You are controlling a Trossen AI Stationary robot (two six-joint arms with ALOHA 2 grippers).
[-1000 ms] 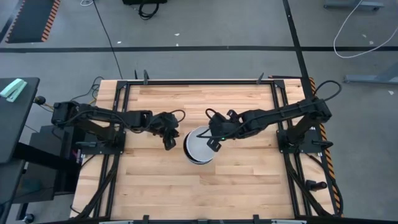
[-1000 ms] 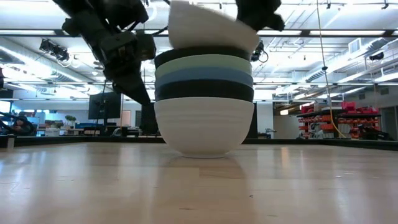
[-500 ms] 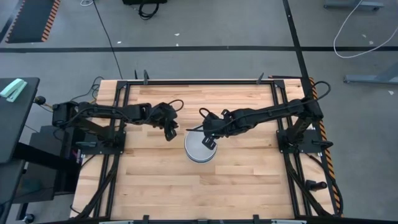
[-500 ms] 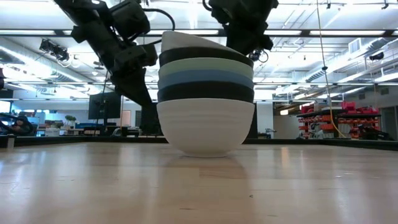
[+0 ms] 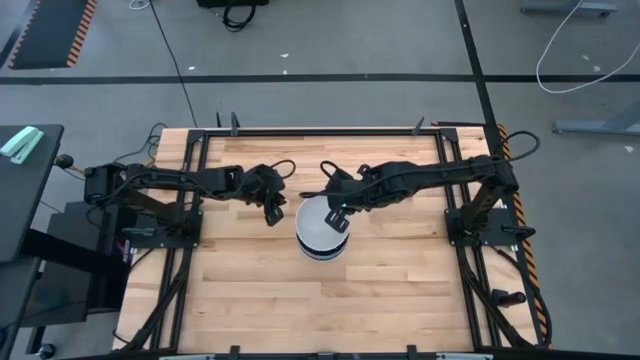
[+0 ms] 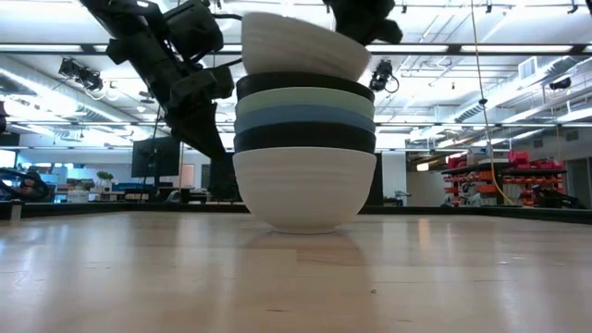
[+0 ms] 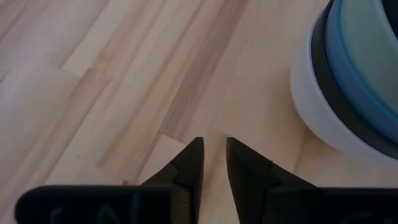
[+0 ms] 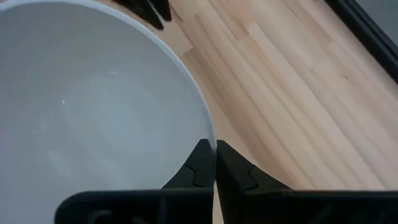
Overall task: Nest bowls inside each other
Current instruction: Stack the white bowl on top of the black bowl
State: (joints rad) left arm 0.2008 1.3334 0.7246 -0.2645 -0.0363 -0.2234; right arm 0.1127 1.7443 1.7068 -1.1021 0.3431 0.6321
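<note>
Six bowls in one stack near the middle of the wooden table (image 5: 250, 290): bottom white bowl (image 6: 303, 190) sits on the wood, then a black bowl (image 6: 305, 138), blue bowl (image 6: 305, 117), mint green bowl (image 6: 305, 99), second black bowl (image 6: 305, 84), and on top the second white bowl (image 6: 301, 44). The top white bowl is tilted, one side raised above the black rim, not seated flat in the low view. From above, the stack shows as a white round with a dark band at its lower edge. Right gripper (image 8: 214, 163) is clamped on the rim of the top white bowl, fingers pinched tight with the bowl wall between them, one finger inside the bowl and one outside; right arm reaches in from the right side of the table to the stack's far right edge. Left gripper (image 7: 213, 163) hangs just beside the stack on its left, apart from it, holding nothing, fingers a narrow gap apart over bare wood; its wrist view shows the lower white bowl with black, blue and green rims off to one side. Left arm stretches in from the table's left edge. Black frame rails (image 5: 196, 170) run along the table sides. Low view shows an open room behind with ceiling lights, shelving (image 6: 504, 180) at the far right and a monitor (image 6: 153, 157) at the left.
</note>
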